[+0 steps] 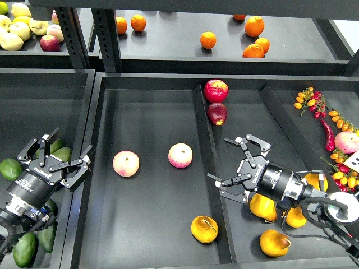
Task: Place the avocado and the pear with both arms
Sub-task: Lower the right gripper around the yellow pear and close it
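Observation:
Several dark-green avocados lie in the left bin: one (10,168) at the left edge, one (61,153) partly hidden under my left gripper, and others (24,247) at the bottom. My left gripper (60,158) is open and empty, over the bin's right side next to the divider. A yellow-orange pear (205,228) lies at the front of the middle tray. More pears (263,206) lie in the right bin, beside my right arm. My right gripper (227,166) is open and empty, pointing left over the divider between the middle tray and the right bin.
Two pink-yellow peaches (125,163) (180,155) lie in the middle tray (151,112). Two red apples (216,89) (217,112) sit at the back of the right bin. Oranges (208,40) and pale apples (17,28) are on the back shelf. Cherry tomatoes and a chili (328,134) are at far right.

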